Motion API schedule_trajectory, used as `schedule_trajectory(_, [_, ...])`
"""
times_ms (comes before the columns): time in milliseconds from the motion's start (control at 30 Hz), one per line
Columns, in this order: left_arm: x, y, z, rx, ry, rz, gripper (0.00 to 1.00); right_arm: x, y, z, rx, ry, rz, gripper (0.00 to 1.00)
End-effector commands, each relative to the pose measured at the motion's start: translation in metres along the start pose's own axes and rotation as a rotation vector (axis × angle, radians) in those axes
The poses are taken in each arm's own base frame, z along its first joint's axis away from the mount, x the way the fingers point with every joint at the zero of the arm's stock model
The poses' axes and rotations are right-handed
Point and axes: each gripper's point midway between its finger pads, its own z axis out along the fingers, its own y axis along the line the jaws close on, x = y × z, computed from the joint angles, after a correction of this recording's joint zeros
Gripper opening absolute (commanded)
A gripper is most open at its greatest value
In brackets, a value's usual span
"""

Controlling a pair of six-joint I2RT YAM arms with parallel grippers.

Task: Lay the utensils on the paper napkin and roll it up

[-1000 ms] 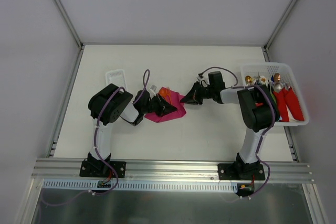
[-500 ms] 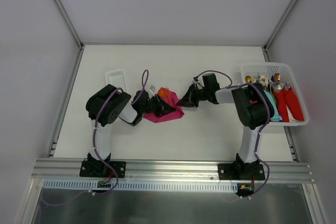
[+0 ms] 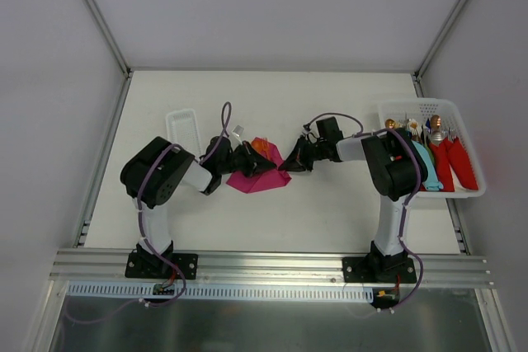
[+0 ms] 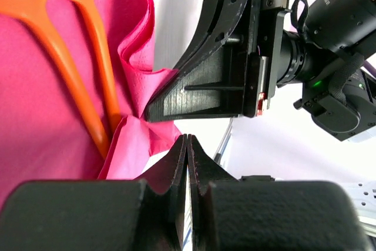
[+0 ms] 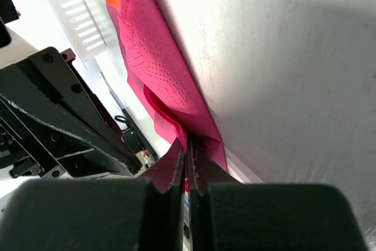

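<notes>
Pink napkin (image 3: pixel 262 177) mid-table, partly folded over the spoon (image 4: pixel 41 45) and fork (image 4: pixel 97 51), with a claw at each side.

The orange spoon and fork lie side by side on the paper, and a flap is already lifted over their handles. The right claw (image 5: pixel 188 145) is closed at the napkin's edge nearest its arm, apparently with a sliver of pink nipped in it. The left claw (image 4: pixel 187 143) is closed tight just over the fold, with no paper seen between its tips. To roll well, I judge the pinched edge should be carried low over the handles while the other claw pins them, since thin paper tears and light plastic slides. The white table (image 3: pixel 330 204) is smooth, between plain white walls. A basket (image 3: pixel 429 107) sits at the right and a tray (image 3: pixel 183 121) at the left, well apart.
</notes>
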Motion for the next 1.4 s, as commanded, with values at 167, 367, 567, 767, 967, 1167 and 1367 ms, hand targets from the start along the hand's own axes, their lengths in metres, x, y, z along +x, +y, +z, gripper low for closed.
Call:
schedule_trajectory(167, [0.010, 0.009, -0.023, -0.033, -0.002, 0.041, 0.00, -0.008, 0.009, -0.002, 0.005, -0.019, -0.043, 0.00])
schedule_trajectory(367, [0.017, 0.024, -0.031, -0.071, -0.004, 0.024, 0.00, -0.008, 0.009, -0.002, 0.006, -0.018, -0.045, 0.00])
schedule_trajectory(567, [0.013, 0.034, -0.026, -0.097, -0.018, 0.002, 0.00, -0.006, 0.012, -0.004, -0.001, -0.017, -0.053, 0.00])
schedule_trajectory(767, [0.010, 0.053, -0.019, -0.133, -0.030, -0.062, 0.00, -0.006, 0.025, -0.010, -0.022, -0.029, -0.076, 0.00])
schedule_trajectory(967, [0.012, 0.066, -0.020, -0.172, -0.032, -0.085, 0.00, -0.006, 0.045, -0.019, -0.065, -0.046, -0.092, 0.00])
schedule_trajectory(1167, [0.013, 0.067, -0.018, -0.186, -0.022, -0.078, 0.00, -0.001, 0.066, -0.016, -0.112, -0.048, -0.068, 0.00])
schedule_trajectory(1367, [0.014, 0.069, -0.019, -0.200, -0.013, -0.071, 0.00, 0.006, 0.072, 0.003, -0.122, -0.015, -0.009, 0.00])
